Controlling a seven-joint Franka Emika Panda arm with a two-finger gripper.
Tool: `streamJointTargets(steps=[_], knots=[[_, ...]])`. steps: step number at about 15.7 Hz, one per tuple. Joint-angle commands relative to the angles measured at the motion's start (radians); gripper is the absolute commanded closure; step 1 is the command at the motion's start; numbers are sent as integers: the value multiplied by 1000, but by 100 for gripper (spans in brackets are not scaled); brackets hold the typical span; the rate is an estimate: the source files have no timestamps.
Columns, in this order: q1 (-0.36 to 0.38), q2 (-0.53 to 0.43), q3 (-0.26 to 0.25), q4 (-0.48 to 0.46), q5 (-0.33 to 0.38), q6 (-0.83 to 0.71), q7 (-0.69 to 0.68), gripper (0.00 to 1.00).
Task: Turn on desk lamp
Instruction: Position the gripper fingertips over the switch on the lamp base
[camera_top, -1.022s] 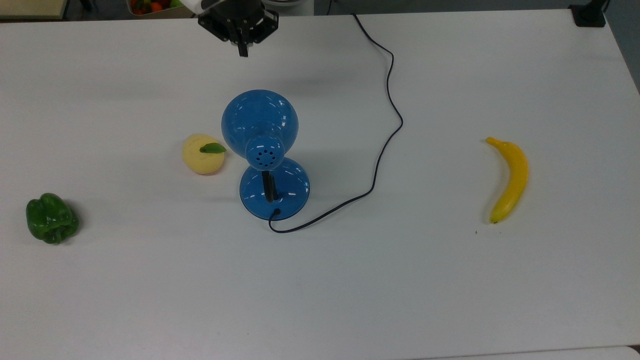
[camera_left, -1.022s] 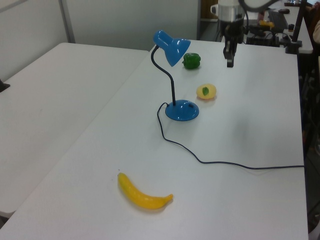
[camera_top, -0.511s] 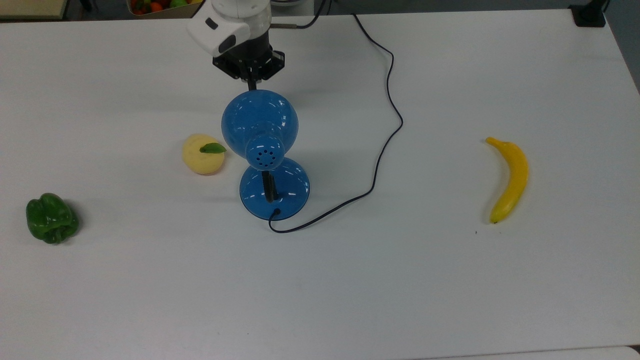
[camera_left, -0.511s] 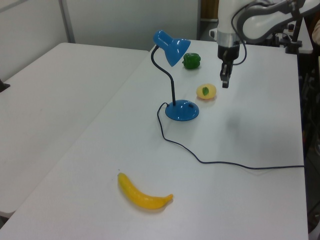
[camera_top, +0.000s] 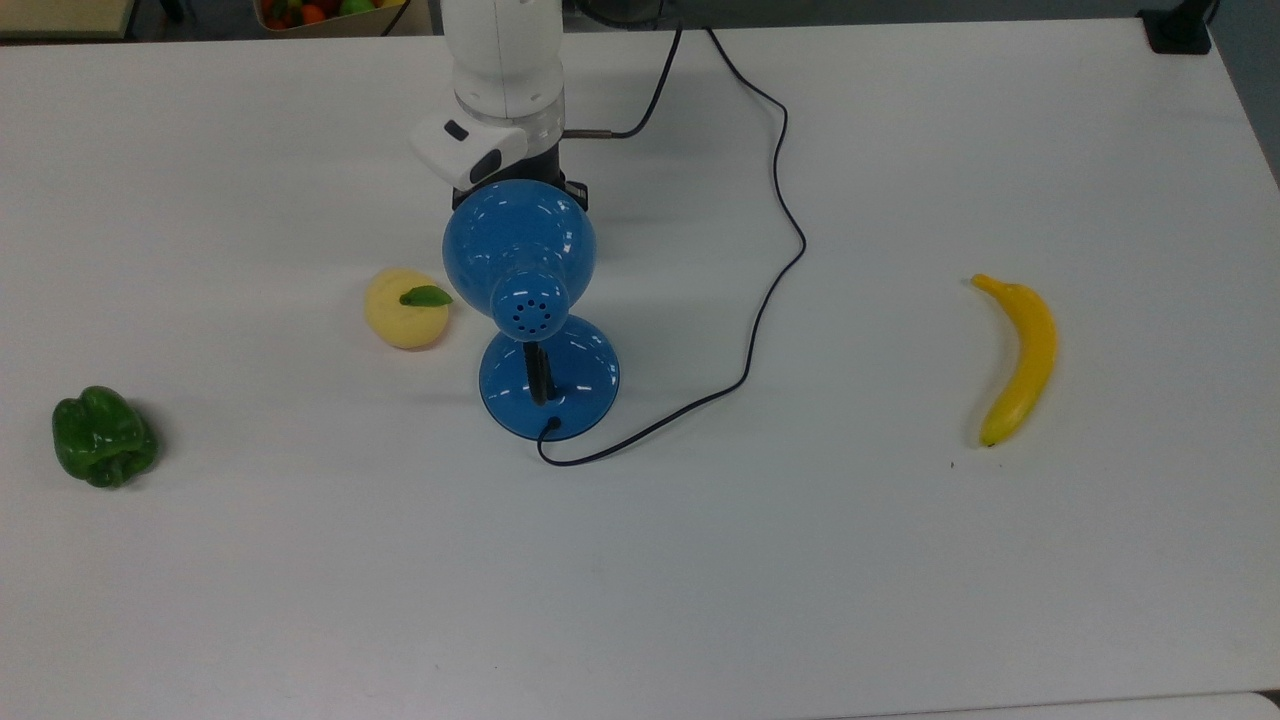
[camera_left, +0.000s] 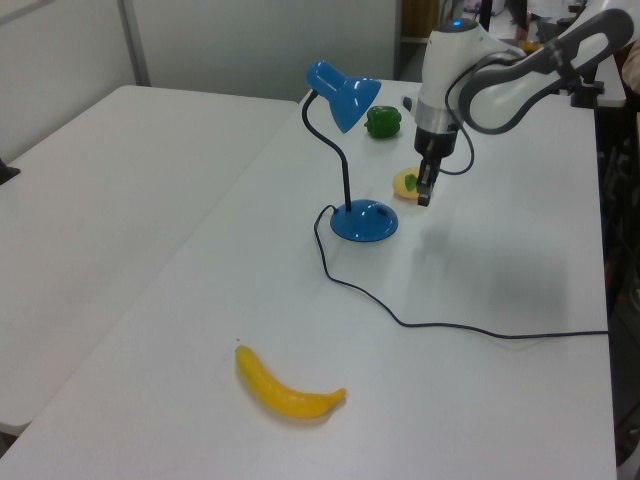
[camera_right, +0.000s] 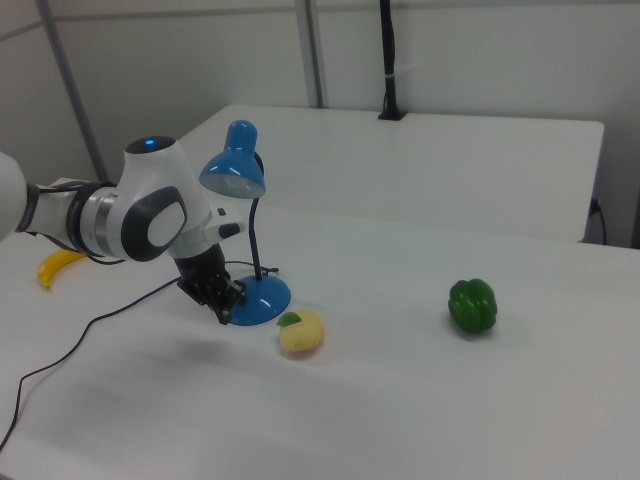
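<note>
The white table (camera_top: 900, 600) carries everything here. My arm (camera_left: 500, 70) reaches in over it from the top view's upper edge, white and grey, bending down toward the lamp's base. The desk lamp (camera_top: 520, 245) stands near the table's middle: glossy blue dome shade with vent holes, a curved black neck (camera_left: 340, 150), a round blue base (camera_left: 364, 221) and a thin black cord (camera_top: 775, 260) that loops off the base and runs to the far edge. In the top view the shade hides the lower end of my arm. My gripper (camera_left: 424, 192) hangs low, pointing down, just beside the base on the left view's right, just past the yellow fruit (camera_right: 302, 333) with a green leaf. I cannot tell how my fingers stand. A banana (camera_top: 1018, 358) lies well apart on the top view's right, a green pepper (camera_top: 102, 437) well apart on the top view's left.
</note>
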Motion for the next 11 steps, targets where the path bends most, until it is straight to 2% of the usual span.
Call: streamJointTargets(steps=[1, 11], knots=[[10, 24, -6, -3, -11, 111, -1, 100], [23, 87, -4, 17, -11, 285, 2, 100]])
